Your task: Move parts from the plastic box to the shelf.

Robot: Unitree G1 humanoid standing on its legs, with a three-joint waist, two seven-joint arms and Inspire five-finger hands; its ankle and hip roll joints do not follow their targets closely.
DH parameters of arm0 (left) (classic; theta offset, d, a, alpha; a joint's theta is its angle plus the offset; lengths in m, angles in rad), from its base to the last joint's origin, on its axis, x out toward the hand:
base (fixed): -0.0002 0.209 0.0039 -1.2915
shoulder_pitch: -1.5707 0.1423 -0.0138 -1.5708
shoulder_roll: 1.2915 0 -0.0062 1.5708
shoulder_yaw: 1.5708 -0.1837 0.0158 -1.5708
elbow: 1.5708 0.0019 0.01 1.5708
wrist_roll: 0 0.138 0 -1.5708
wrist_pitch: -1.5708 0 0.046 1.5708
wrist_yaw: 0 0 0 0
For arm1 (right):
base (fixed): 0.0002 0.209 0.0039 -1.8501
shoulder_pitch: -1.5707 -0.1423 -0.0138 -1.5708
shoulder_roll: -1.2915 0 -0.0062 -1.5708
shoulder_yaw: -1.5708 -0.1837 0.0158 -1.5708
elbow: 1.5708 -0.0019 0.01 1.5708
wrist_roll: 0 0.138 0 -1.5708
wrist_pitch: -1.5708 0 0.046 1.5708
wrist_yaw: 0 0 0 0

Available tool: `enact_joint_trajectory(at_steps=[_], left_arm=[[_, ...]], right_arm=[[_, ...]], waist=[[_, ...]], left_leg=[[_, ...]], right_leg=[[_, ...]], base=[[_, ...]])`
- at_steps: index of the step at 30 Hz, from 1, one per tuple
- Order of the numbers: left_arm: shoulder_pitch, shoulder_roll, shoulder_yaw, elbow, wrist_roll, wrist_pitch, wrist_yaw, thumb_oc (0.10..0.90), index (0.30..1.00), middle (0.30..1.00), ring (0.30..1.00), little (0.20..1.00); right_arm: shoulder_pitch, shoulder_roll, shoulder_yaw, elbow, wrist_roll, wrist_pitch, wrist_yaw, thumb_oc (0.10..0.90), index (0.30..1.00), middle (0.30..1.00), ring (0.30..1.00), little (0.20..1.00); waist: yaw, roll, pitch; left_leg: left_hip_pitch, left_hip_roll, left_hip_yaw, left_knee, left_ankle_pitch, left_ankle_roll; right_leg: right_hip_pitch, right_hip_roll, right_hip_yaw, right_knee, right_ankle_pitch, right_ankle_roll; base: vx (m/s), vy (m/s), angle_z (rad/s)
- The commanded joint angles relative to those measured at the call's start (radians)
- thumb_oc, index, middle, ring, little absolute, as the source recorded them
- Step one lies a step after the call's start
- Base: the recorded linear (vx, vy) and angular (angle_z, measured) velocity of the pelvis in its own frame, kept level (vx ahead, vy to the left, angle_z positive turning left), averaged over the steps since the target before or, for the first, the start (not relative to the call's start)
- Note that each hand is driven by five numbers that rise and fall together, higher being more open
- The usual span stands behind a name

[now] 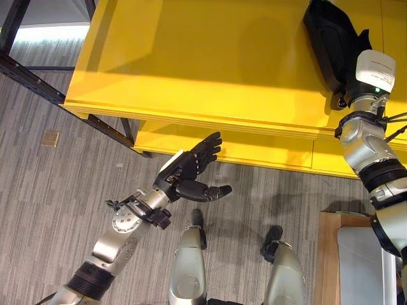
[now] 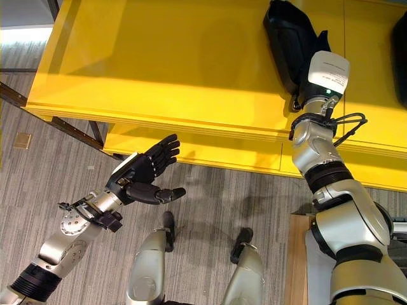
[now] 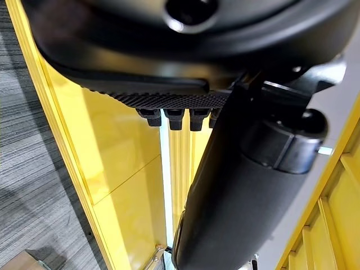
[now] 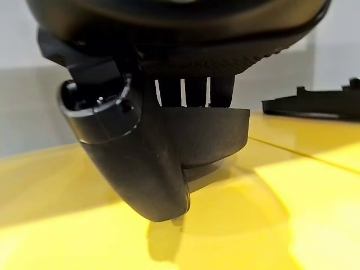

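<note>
A black moulded part (image 2: 285, 35) is held just above the top board of the yellow shelf (image 1: 191, 57), at its back right. My right hand (image 4: 129, 157) reaches over the shelf and is shut on this part (image 4: 214, 135), thumb on one side and fingers over its rim, while the part's underside is just clear of the yellow board. My left hand (image 1: 191, 168) hangs open above the carpet, just in front of the shelf's lower edge, fingers straight and thumb spread, holding nothing. A second black part (image 2: 400, 57) lies on the shelf further right.
A lower yellow board (image 1: 254, 149) sticks out beneath the top one. A grey plastic box (image 1: 359, 260) on a wooden surface (image 1: 327, 254) stands at the lower right. A dark metal frame (image 1: 32, 76) crosses the upper left. A small floor plate (image 1: 51, 138) sits in the carpet.
</note>
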Motion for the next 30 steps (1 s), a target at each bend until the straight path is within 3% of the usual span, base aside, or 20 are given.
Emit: enact_joint_trajectory(at_steps=[1, 2, 7, 14, 20, 22, 27, 28, 29, 30], left_arm=[[-0.085, -0.008, -0.001, -0.105, -0.051, -0.066, 0.002, 0.900, 1.000, 1.000, 1.000, 1.000], [-0.093, -0.008, -0.003, -0.103, -0.052, -0.060, 0.016, 0.900, 1.000, 1.000, 1.000, 1.000], [-0.110, -0.020, -0.005, -0.092, -0.045, -0.041, 0.028, 0.900, 1.000, 1.000, 1.000, 1.000], [-0.107, -0.024, -0.019, -0.096, -0.045, -0.045, 0.043, 0.900, 1.000, 1.000, 1.000, 1.000], [-0.104, -0.024, -0.025, -0.095, -0.054, -0.064, 0.044, 0.900, 1.000, 1.000, 1.000, 1.000], [-0.100, -0.022, -0.027, -0.092, -0.052, -0.066, 0.037, 0.900, 1.000, 1.000, 1.000, 1.000], [-0.099, -0.005, -0.034, -0.090, -0.058, -0.070, 0.041, 0.900, 1.000, 1.000, 1.000, 1.000], [-0.097, 0.000, -0.034, -0.091, -0.062, -0.073, 0.040, 0.900, 1.000, 1.000, 1.000, 1.000], [-0.095, 0.004, -0.034, -0.091, -0.075, -0.074, 0.041, 0.900, 1.000, 1.000, 1.000, 1.000], [-0.093, 0.006, -0.034, -0.090, -0.082, -0.074, 0.040, 0.900, 1.000, 1.000, 1.000, 1.000]], right_arm=[[-0.082, -0.009, -0.095, 0.005, 0.173, -0.009, -0.114, 0.400, 0.300, 0.300, 0.300, 0.300], [-0.079, 0.011, -0.126, 0.011, 0.238, -0.011, -0.126, 0.400, 0.300, 0.300, 0.300, 0.300], [-0.096, 0.038, -0.147, 0.052, 0.165, -0.034, -0.118, 0.400, 0.300, 0.300, 0.300, 0.300], [-0.089, 0.045, -0.162, 0.062, 0.269, -0.059, -0.147, 0.400, 0.300, 0.300, 0.300, 0.300], [-0.102, 0.035, -0.143, 0.061, 0.051, -0.091, -0.100, 0.400, 0.300, 0.300, 0.300, 0.300], [-0.117, 0.010, -0.083, 0.051, -0.075, -0.109, -0.057, 0.400, 0.300, 0.300, 0.300, 0.300], [-0.138, -0.020, -0.021, 0.041, -0.094, -0.062, -0.038, 0.400, 0.300, 0.300, 0.300, 0.300], [-0.145, -0.026, -0.011, 0.045, -0.109, -0.057, -0.036, 0.484, 0.418, 0.418, 0.418, 0.418], [-0.152, -0.033, 0.000, 0.051, -0.119, -0.049, -0.037, 0.900, 1.000, 1.000, 1.000, 1.000], [-0.156, -0.037, 0.007, 0.055, -0.110, -0.041, -0.038, 0.900, 1.000, 1.000, 1.000, 1.000]], waist=[[0.004, 0.011, -0.012], [0.004, 0.013, -0.012], [0.008, 0.020, -0.012], [0.010, 0.015, -0.012], [0.013, 0.015, -0.012], [0.019, 0.010, -0.012], [0.024, 0.003, -0.015], [0.027, 0.002, -0.014], [0.029, 0.001, -0.014], [0.030, -0.001, -0.012]], left_leg=[[0.027, -0.038, -0.043, -0.016, -0.043, 0.019], [0.028, -0.039, -0.043, -0.014, -0.046, 0.019], [0.030, -0.043, -0.048, -0.014, -0.044, 0.019], [0.040, -0.045, -0.045, -0.013, -0.046, 0.020], [0.045, -0.049, -0.049, -0.005, -0.052, 0.021], [0.047, -0.050, -0.051, -0.004, -0.050, 0.021], [0.050, -0.048, -0.052, -0.010, -0.041, 0.021], [0.048, -0.047, -0.053, -0.009, -0.040, 0.021], [0.048, -0.047, -0.053, -0.009, -0.040, 0.021], [0.050, -0.048, -0.053, -0.006, -0.043, 0.021]], right_leg=[[0.027, 0.060, -0.038, 0.102, -0.143, -0.033], [0.028, 0.059, -0.037, 0.105, -0.144, -0.034], [0.032, 0.060, -0.037, 0.107, -0.143, -0.037], [0.046, 0.062, -0.040, 0.106, -0.144, -0.038], [0.056, 0.061, -0.037, 0.107, -0.149, -0.037], [0.062, 0.060, -0.040, 0.106, -0.146, -0.036], [0.070, 0.063, -0.045, 0.095, -0.136, -0.036], [0.070, 0.063, -0.045, 0.095, -0.136, -0.036], [0.071, 0.063, -0.047, 0.094, -0.136, -0.037], [0.072, 0.061, -0.047, 0.099, -0.139, -0.035]], base=[[0.03, 0.037, 0.00], [0.00, 0.000, 0.00], [0.00, 0.029, 0.01], [0.01, 0.010, 0.01], [0.01, 0.017, 0.00], [0.02, 0.001, 0.00], [0.00, 0.000, 0.00], [0.00, 0.000, 0.00], [0.00, 0.000, 0.00], [0.00, 0.000, 0.00]])
